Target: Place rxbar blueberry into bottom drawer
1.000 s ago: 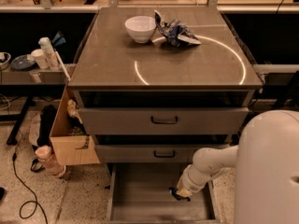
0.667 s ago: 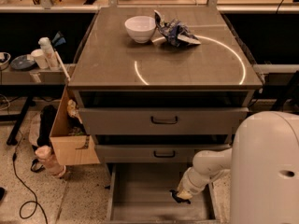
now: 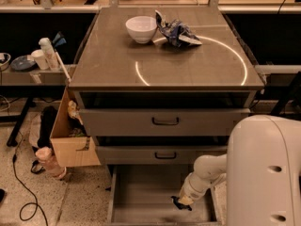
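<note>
Reaching into the open bottom drawer (image 3: pixel 141 197), my gripper (image 3: pixel 180 202) hangs low over its grey floor, toward 5 o'clock of the tray. A dark shape at its tip looks like the rxbar blueberry (image 3: pixel 185 205); whether I'm clamped on it or loose I cannot tell. I judge the carry done, with release and withdrawal left. Nothing else shows in that drawer. The upper drawers (image 3: pixel 117 124) sit closed. At 12 o'clock on the cabinet top (image 3: pixel 188 65) stand a white bowl (image 3: pixel 141 28), contents unseen, and a crumpled chip bag (image 3: pixel 178 32).
</note>
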`<move>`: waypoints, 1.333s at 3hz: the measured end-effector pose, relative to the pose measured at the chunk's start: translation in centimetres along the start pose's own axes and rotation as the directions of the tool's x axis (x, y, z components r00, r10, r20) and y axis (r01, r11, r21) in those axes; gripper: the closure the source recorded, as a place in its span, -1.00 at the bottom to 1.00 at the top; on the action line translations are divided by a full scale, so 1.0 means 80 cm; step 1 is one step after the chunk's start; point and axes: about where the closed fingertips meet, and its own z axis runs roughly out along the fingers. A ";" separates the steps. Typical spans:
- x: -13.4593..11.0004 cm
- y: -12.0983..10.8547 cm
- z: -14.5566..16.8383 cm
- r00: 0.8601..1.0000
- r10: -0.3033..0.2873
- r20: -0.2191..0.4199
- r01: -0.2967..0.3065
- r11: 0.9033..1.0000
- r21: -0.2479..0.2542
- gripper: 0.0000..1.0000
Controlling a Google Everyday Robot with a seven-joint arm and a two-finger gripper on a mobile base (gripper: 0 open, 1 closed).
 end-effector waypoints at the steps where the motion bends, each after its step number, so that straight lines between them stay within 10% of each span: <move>1: 0.007 0.002 0.013 1.000 0.019 -0.009 -0.019 1.000 -0.017 1.00; 4: 0.028 0.005 0.036 0.996 0.080 -0.046 -0.080 0.997 -0.003 1.00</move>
